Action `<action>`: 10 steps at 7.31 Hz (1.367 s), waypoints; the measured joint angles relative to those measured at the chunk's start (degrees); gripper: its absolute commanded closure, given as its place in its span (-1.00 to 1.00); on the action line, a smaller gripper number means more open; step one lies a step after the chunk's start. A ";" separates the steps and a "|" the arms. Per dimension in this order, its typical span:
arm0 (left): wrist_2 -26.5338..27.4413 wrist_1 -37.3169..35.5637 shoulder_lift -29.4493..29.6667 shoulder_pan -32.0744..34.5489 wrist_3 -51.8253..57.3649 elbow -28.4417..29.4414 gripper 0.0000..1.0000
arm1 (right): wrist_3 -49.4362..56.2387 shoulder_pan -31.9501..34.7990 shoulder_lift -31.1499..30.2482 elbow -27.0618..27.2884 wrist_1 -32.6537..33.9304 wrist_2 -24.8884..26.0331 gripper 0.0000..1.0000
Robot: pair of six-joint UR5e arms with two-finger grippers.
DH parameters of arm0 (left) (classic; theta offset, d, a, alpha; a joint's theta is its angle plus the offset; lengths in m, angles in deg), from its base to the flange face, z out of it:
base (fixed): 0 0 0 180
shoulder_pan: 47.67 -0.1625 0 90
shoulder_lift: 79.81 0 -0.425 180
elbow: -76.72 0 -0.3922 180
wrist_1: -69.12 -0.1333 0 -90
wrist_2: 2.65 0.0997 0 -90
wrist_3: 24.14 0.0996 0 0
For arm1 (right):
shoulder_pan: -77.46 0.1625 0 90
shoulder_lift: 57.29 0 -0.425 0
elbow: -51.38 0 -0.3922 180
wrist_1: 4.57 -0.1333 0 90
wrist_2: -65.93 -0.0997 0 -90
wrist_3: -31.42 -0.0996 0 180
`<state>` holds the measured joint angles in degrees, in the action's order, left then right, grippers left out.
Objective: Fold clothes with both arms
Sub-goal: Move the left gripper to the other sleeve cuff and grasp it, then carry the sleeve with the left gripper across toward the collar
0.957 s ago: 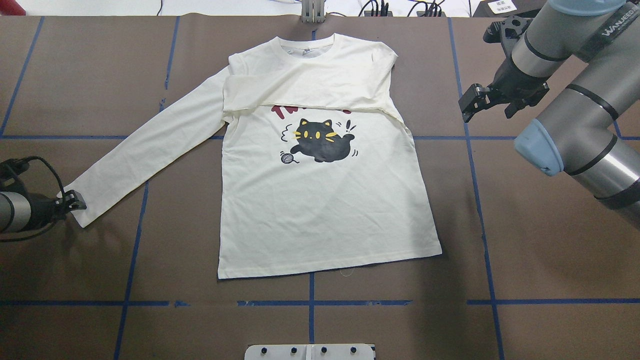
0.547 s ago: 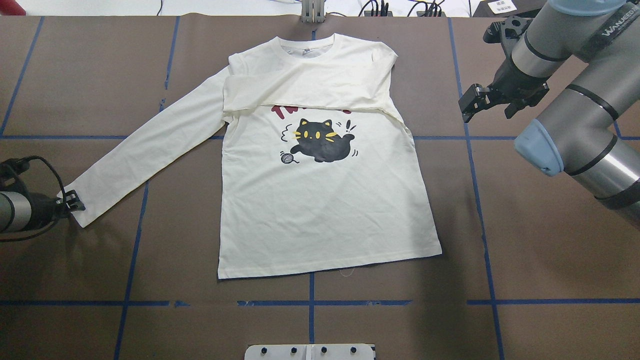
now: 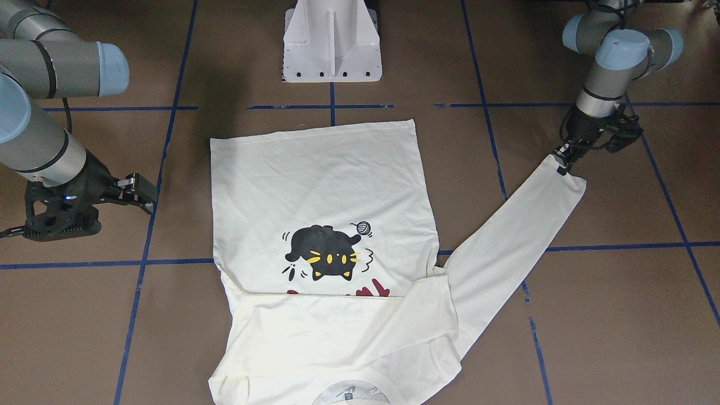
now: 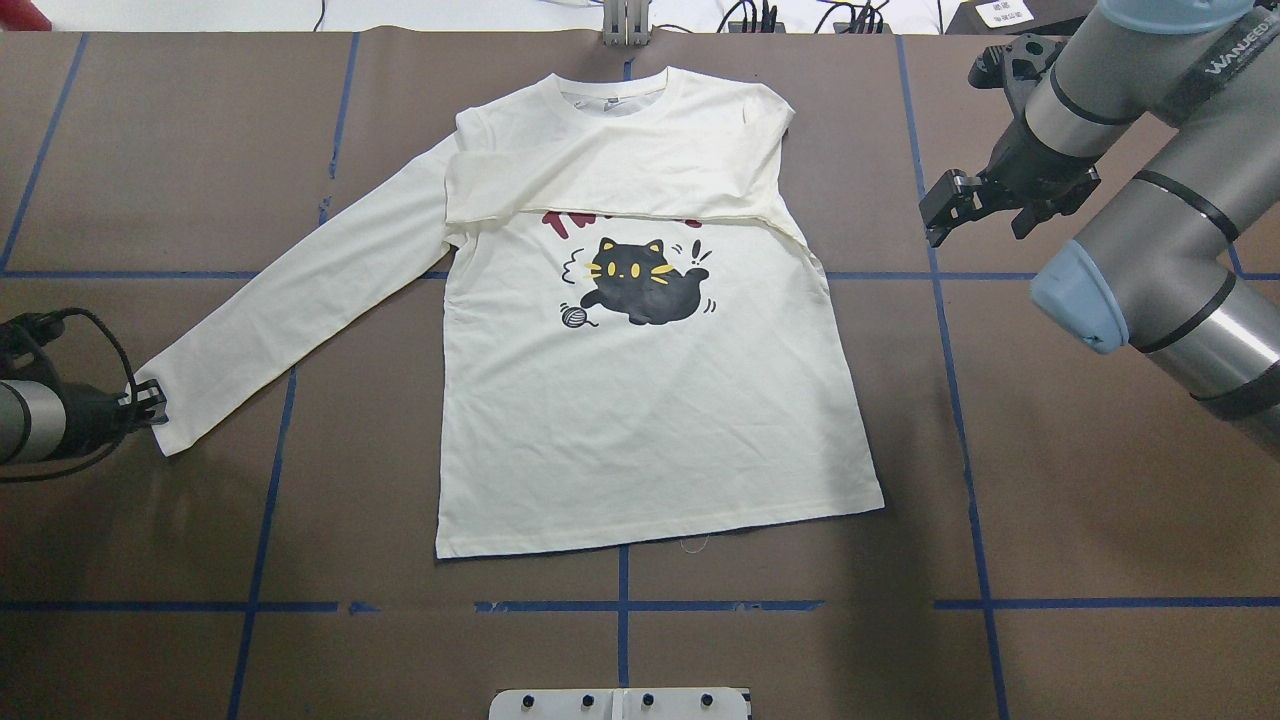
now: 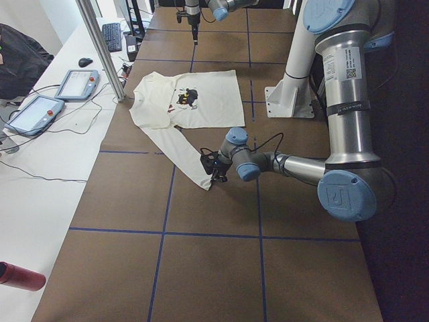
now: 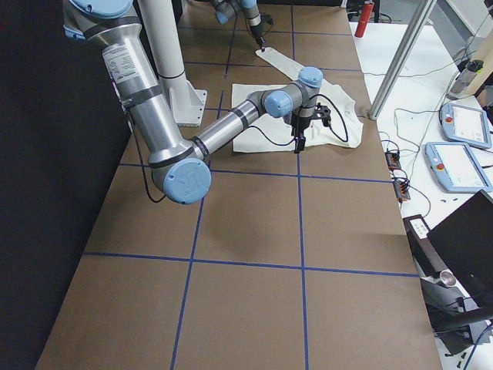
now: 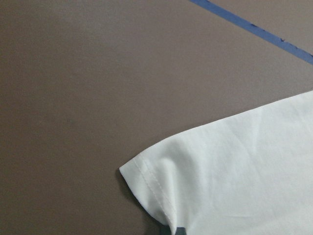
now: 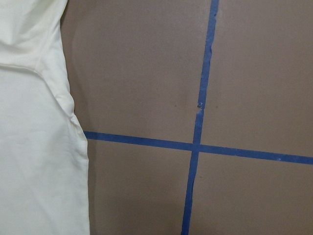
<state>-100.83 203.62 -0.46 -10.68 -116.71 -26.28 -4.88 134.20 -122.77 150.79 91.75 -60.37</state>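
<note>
shirt [image 4: 650, 430] | cream, cat print up | flat | one sleeve across chest, other outstretched

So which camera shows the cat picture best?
The overhead exterior view: the cat print is upright, sharp and unobstructed. The front-facing view shows it upside down; the side views, tiny or hidden; wrist cameras show only plain cloth.

A cream shirt [image 4: 640, 430] lies flat on the brown table [image 4: 1050, 480] with its collar toward the far edge. Its black cat print [image 4: 645, 282] faces up, and one sleeve is folded across the chest, covering most of the red lettering. The other sleeve [image 4: 300, 290] runs out diagonally to the left claw [image 4: 150, 405], whose tips pinch the cuff's edge. The right claw [image 4: 980, 212] hangs with fingers spread over the table beside the folded shoulder, apart from the cloth.
</note>
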 measured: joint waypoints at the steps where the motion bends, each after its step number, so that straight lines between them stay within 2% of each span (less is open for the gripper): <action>1: -0.20 -2.39 0.16 0.03 0.10 -2.67 1.00 | 0.04 0.03 -0.50 0.11 -0.02 0.06 -1.00; 3: -0.54 -8.67 2.63 0.52 3.73 -7.74 1.00 | 0.17 0.10 -3.34 2.00 -0.08 0.31 -1.00; 5: -1.63 -14.04 9.67 3.70 10.59 -9.11 1.00 | 0.08 0.21 -9.38 6.69 -0.15 0.44 -1.00; 7: -4.49 -25.24 24.12 6.97 15.33 -7.45 1.00 | -0.17 0.28 -14.34 10.95 -0.14 0.54 -1.00; 8: -5.67 -30.01 31.97 7.64 15.85 -4.63 1.00 | -0.23 0.33 -16.12 12.43 -0.15 0.62 -1.00; 10: -8.14 -32.57 45.61 8.58 14.85 2.32 1.00 | -0.26 0.37 -18.20 13.61 -0.17 0.82 -1.00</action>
<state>-108.97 171.05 45.15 -2.10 -101.85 -23.97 -5.14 134.57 -140.97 164.40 91.58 -59.55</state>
